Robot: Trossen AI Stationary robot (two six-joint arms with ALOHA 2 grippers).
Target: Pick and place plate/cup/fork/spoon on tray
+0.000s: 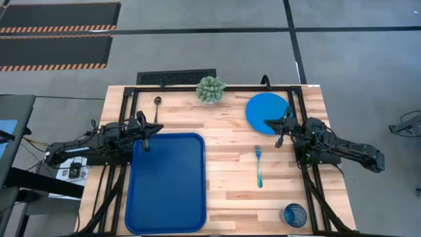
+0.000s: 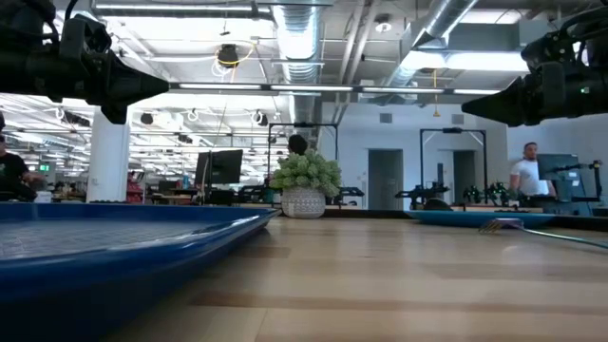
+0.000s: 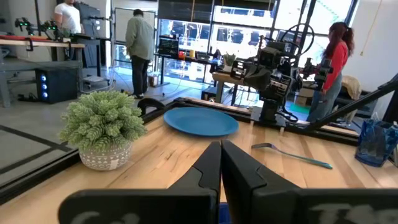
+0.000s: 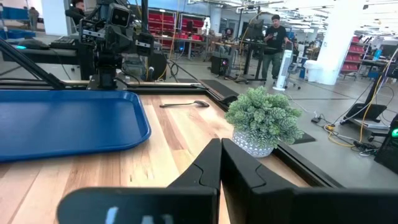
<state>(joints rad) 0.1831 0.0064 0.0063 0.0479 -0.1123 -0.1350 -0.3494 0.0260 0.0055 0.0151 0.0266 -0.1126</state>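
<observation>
- Seen from overhead, the tray [image 1: 166,183] is lying on the left part of the wooden table [image 1: 230,178], with nothing resting in it.
- The left gripper [image 1: 146,129] is hovering at the tray's far left corner; in its own wrist view its two fingers [image 3: 239,174] are pressing together, gripping nothing.
- The right gripper [image 1: 280,125] is hanging over the near edge of the plate [image 1: 268,112], which is lying flat at the table's far right; its wrist view shows its fingers [image 4: 241,171] closed on each other and empty.
- The fork [image 1: 259,166] is lying on bare wood between tray and right arm, tines pointing toward the far edge.
- The cup [image 1: 295,214] is standing near the table's front right corner, well apart from the rest.
- The spoon [image 1: 157,107] is resting near the far edge, left of a small potted plant [image 1: 210,90]. The low view is not showing the spoon or cup at all.
- The low view is offering the tray's rim [image 2: 142,237] up close, the plant pot [image 2: 304,201] in the middle distance, the plate [image 2: 475,217] as a thin blue sliver and the fork tines [image 2: 503,226] beside it.
- The left wrist view is taking in plate [image 3: 200,121], fork [image 3: 292,155] and cup [image 3: 376,142] together, with people standing in the room behind.
- The right wrist view is catching the spoon [image 4: 185,104] beyond the tray [image 4: 68,124], beside the plant [image 4: 264,121].
</observation>
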